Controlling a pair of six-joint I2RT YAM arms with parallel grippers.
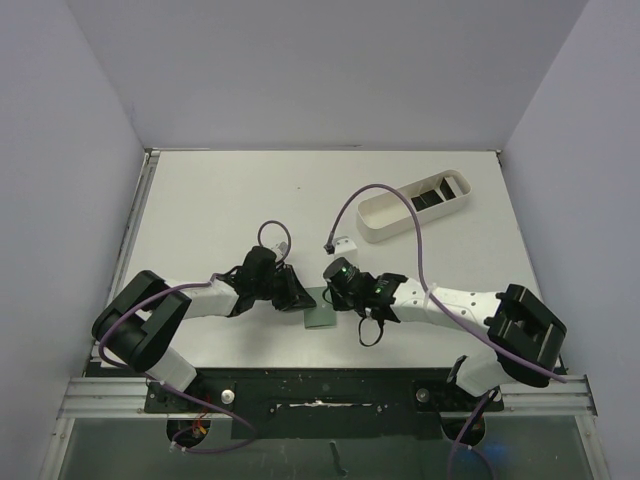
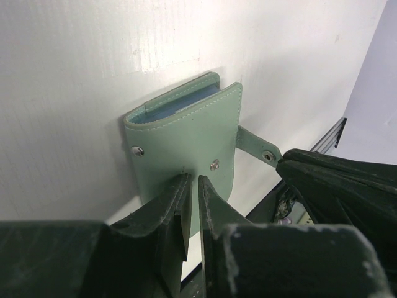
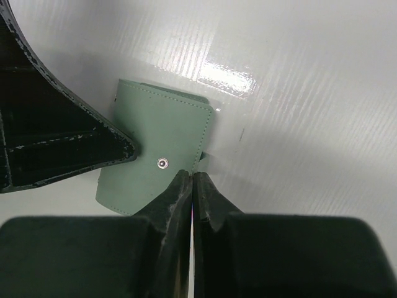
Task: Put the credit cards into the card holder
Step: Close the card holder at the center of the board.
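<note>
The card holder (image 2: pixel 186 139), pale green with white stitching and bluish pockets at its far edge, rested on the white table (image 1: pixel 220 200) straight ahead of the left gripper (image 2: pixel 192 186), which was clenched on its near flap. The right gripper (image 3: pixel 192 180) crowded in from that claw's right and pinched the holder's snap tab (image 2: pixel 255 144). The credit cards (image 1: pixel 432 196) sat in a white tray (image 1: pixel 395 228) well beyond the right claw.

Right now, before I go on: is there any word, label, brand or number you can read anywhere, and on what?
None can be read. The card holder carries no print on the faces shown. The credit cards in the white tray are too small to show any print.
</note>
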